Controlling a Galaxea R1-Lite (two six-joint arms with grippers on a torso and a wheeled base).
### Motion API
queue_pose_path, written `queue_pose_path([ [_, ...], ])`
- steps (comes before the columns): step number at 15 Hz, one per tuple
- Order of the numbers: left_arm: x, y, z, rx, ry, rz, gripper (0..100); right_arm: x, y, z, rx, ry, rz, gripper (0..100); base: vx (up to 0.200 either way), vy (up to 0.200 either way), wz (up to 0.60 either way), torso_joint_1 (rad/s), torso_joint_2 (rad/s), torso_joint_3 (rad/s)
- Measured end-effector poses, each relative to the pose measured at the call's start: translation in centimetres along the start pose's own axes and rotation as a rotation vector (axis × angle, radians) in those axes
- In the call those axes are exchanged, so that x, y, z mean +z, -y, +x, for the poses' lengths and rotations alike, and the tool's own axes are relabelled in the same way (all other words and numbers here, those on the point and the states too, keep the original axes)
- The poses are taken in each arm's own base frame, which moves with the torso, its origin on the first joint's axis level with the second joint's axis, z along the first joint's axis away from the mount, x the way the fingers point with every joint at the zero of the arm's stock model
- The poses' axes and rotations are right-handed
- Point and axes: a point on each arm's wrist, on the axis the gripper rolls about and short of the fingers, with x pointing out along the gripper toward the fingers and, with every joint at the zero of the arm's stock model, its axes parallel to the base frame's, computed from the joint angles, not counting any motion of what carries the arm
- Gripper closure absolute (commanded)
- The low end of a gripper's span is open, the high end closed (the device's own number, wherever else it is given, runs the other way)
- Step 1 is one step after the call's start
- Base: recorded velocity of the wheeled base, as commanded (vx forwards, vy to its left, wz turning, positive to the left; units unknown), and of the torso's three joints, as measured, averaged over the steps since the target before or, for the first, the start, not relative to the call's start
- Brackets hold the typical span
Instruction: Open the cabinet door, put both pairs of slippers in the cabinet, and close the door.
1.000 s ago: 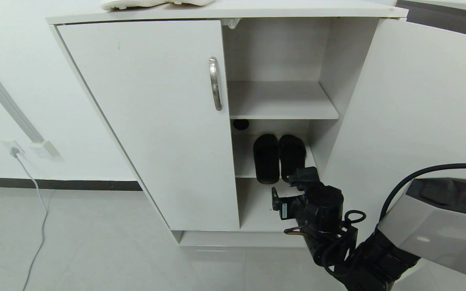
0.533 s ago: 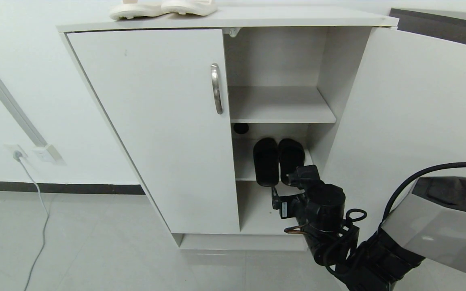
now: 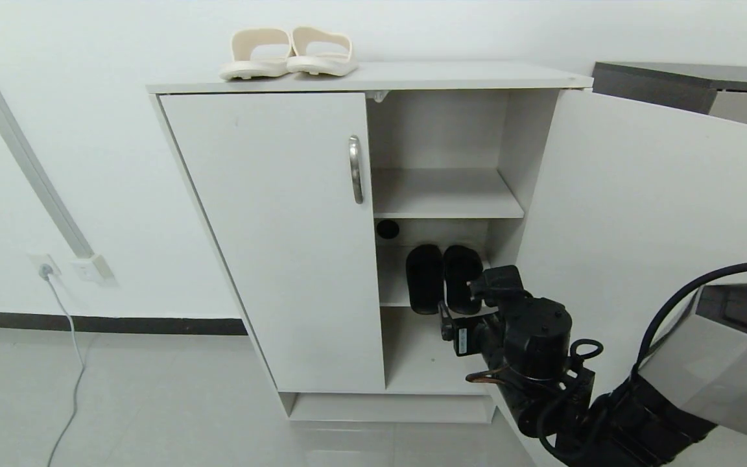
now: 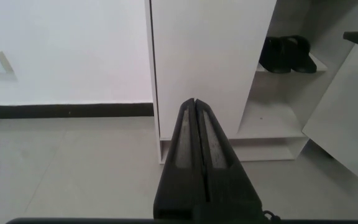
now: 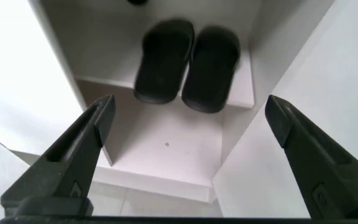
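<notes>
Right wrist view: right pincer [image 5: 189, 104] wide, empty.

Cabinet [image 3: 283, 227] was plain white inside and out, with a brushed silver door handle [image 3: 355, 170]. Cream slippers [image 3: 289, 55] on top of the cabinet had no pattern. Black slippers [image 3: 443, 275] on a shelf inside it were solid black. Right gripper [image 5: 188, 106] was black, left gripper [image 4: 194, 106] black to dark grey. Wall [image 3: 88, 130] behind the cabinet was white with a black skirting stripe [image 3: 120, 322]. Floor [image 3: 153, 402] in front of it was pale grey tile.
</notes>
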Motion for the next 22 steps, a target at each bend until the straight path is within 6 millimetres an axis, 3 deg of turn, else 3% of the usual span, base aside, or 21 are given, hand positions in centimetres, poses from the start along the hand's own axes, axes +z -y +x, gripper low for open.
queue_pose_path([
  [5, 0.0, 0.0, 0.0, 0.001, 0.0, 0.006, 100, 0.7, -0.1, -3.0, 0.144, -0.014, -0.011, 0, 0.0, 0.0, 0.0, 0.0, 0.0, 0.0],
  [11, 0.0, 0.0, 0.0, 0.001, 0.0, 0.006, 100, 1.2, 0.1, -3.5, 0.144, -0.002, -0.014, 0, 0.0, 0.0, 0.0, 0.0, 0.0, 0.0],
  [19, 0.0, 0.0, 0.0, 0.0, 0.0, 0.001, 100, 0.8, 0.1, -3.3, 0.143, 0.002, -0.018, 0, 0.0, 0.2, 0.0, 0.003, 0.0, 0.004],
  [22, 0.0, 0.0, 0.0, -0.004, 0.0, 0.006, 100, -0.2, 0.0, -3.2, 0.153, -0.015, -0.029, 0, 0.0, 0.2, 0.0, 0.002, 0.01, 0.001],
])
